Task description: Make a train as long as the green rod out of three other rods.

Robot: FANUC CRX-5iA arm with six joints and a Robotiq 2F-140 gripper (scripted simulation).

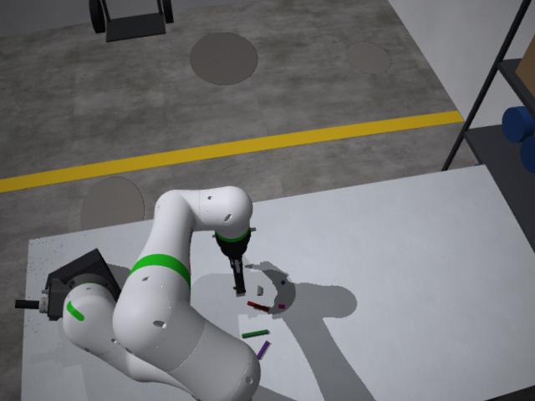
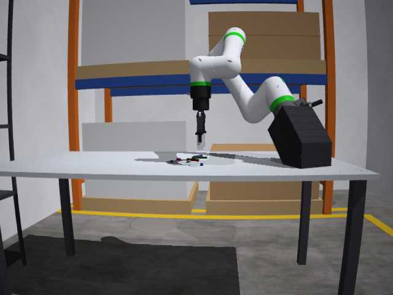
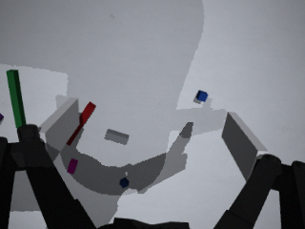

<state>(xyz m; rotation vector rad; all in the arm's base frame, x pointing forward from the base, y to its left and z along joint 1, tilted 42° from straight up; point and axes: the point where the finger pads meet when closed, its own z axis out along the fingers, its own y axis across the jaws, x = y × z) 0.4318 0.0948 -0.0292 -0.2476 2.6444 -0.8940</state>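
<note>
My gripper [image 1: 240, 291] is open and empty, pointing straight down a little above the table; it also shows in the exterior view [image 2: 199, 141]. In the wrist view the open fingers frame the rods below. The short grey rod [image 3: 116, 136] lies between them, left of the middle. The red rod [image 3: 81, 122] and the magenta rod [image 3: 72, 165] lie by the left finger. One blue cube [image 3: 124, 182] lies in shadow, another [image 3: 202, 95] in the light. The green rod [image 3: 15, 97] lies at the far left. In the overhead view the green rod [image 1: 255, 333] and the purple rod [image 1: 262, 349] lie nearest the front.
The arm's black base [image 1: 79, 280] stands at the table's left end. All the rods lie apart from one another in one small cluster [image 2: 190, 159] near the middle of the table. A shelf frame [image 1: 488, 86] stands beyond the right end.
</note>
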